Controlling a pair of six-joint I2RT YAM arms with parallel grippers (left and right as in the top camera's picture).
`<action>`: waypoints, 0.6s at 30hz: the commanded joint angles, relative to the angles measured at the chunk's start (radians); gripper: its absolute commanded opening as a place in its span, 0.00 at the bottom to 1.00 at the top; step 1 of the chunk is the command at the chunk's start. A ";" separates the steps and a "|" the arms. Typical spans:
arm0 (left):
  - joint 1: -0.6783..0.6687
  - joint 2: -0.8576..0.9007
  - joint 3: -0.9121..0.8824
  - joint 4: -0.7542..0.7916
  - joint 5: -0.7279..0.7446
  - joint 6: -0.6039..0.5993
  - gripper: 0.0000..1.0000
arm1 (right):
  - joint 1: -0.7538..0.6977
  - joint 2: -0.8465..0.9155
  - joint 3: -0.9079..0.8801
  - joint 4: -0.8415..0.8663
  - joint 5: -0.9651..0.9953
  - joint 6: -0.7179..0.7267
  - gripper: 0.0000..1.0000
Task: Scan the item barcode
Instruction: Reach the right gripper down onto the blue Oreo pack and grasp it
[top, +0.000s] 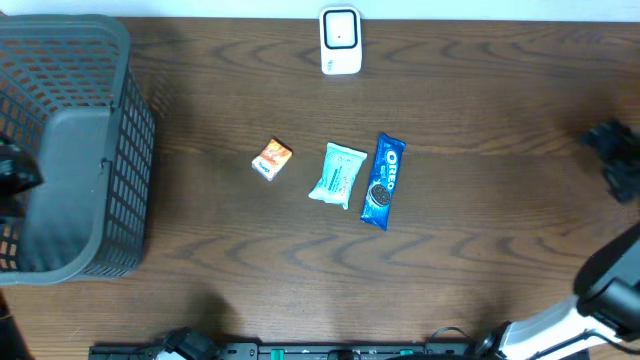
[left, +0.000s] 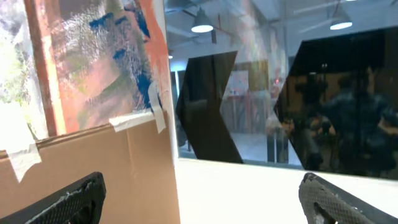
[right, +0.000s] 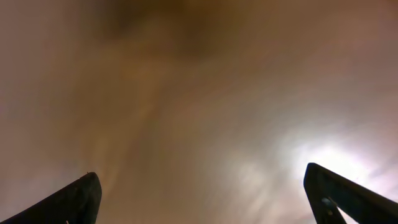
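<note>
The left pincer (left: 200, 190) is wide open, with nothing between its two black fingers (left: 68, 202). Its camera looks out at a sheet of cardboard (left: 106, 168) with a painted picture (left: 93, 62) above it and a dark window (left: 336, 106) beside that. This pincer is raised high and points sideways; the grey basket (top: 130, 180) stands at the left end of the table.

The right pincer (right: 202, 177) is wide open too and holds nothing. Its camera shows only a brown blur. From above, it sits by the right edge of the wooden table (top: 480, 110), well apart from the snacks.

Three snacks lie flat in a row in the middle of the table, and no pincer touches them. The small orange box (top: 272, 159) is on the left. The pale green packet (top: 337, 175) is in the middle, and the blue cookie pack (top: 383, 182) is just beside it. The white scanner (top: 340, 40) stands at the far edge, apart from the snacks. I cannot make out a barcode from here.
</note>
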 joint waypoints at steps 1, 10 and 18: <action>0.008 -0.027 -0.008 -0.006 -0.031 0.021 0.98 | 0.150 -0.020 0.012 -0.025 -0.066 0.015 0.99; 0.029 -0.239 -0.233 -0.006 0.034 0.016 0.98 | 0.651 -0.012 0.013 -0.022 0.121 -0.005 0.99; 0.190 -0.415 -0.401 0.042 0.045 -0.049 0.98 | 0.875 0.007 0.013 -0.018 0.154 0.074 0.99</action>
